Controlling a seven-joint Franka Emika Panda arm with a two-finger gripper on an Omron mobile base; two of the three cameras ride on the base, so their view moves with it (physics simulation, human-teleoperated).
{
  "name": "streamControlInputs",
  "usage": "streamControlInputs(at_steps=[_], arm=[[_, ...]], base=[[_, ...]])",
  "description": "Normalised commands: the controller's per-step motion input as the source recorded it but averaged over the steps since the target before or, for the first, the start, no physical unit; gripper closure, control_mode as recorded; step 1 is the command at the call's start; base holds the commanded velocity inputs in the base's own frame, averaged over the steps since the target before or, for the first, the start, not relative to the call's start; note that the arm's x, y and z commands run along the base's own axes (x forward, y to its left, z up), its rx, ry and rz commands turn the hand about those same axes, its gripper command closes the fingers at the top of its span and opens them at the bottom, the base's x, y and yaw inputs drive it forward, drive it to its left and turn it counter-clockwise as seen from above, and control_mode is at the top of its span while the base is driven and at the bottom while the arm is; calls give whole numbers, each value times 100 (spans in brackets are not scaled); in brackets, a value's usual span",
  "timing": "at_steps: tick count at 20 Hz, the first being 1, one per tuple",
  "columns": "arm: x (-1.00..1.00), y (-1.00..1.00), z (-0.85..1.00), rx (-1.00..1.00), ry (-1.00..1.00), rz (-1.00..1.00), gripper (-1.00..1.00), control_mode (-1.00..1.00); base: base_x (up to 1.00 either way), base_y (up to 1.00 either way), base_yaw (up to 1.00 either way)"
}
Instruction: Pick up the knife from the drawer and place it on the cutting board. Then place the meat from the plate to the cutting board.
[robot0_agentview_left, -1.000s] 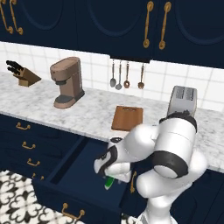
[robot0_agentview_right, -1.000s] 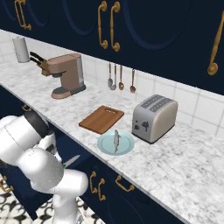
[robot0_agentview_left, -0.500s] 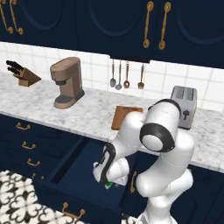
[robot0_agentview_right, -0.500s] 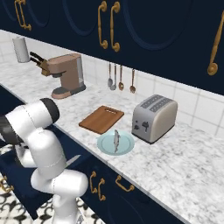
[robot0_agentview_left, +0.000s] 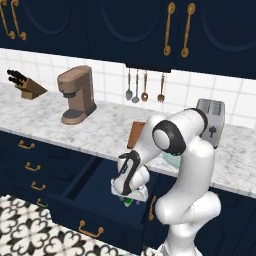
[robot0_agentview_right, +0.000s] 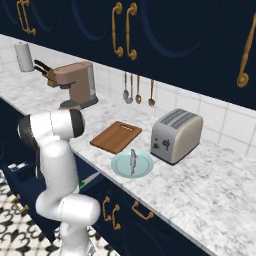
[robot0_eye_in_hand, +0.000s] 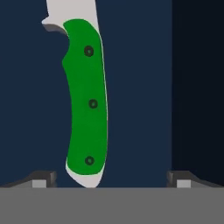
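While the arm bends down into the open drawer (robot0_agentview_left: 95, 197), the gripper (robot0_eye_in_hand: 111, 178) hangs just over the knife (robot0_eye_in_hand: 86, 100) with its jaws spread wide and nothing between them. One knife lies flat on the navy drawer floor; seen from the hand, its green handle with three dark rivets runs lengthwise between the two fingertips (robot0_eye_in_hand: 43, 178), nearer one than the other and touching neither, the pale blade leading away from the hand. From the left base view a sliver of green shows under the hand, near the drawer's right wall.

Up on the marble counter (robot0_agentview_right: 210, 190) lies one cutting board (robot0_agentview_right: 116, 136), bare, and just beside it toward the counter's front edge one plate (robot0_agentview_right: 132, 164) carrying one piece of meat (robot0_agentview_right: 133, 160). One toaster (robot0_agentview_right: 176, 135) stands behind the plate, close to it. One coffee machine (robot0_agentview_left: 76, 94) and one knife block (robot0_agentview_left: 26, 86) stand farther along toward the left end, and four utensils (robot0_agentview_left: 144, 86) hang on the tiled wall above the board. The robot's own elbow stands between the left camera and the board.
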Motion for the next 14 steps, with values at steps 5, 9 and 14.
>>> streamControlInputs(at_steps=[5, 9, 14], arm=[[-20, 14, -27, 0, -8, 0, -100, -100], [6, 2, 0, 9, -25, 0, -100, -100], [-1, -21, -17, 12, -24, 0, -100, -100]], base=[[0, 0, 0], [0, 0, 0], [0, 0, 0]])
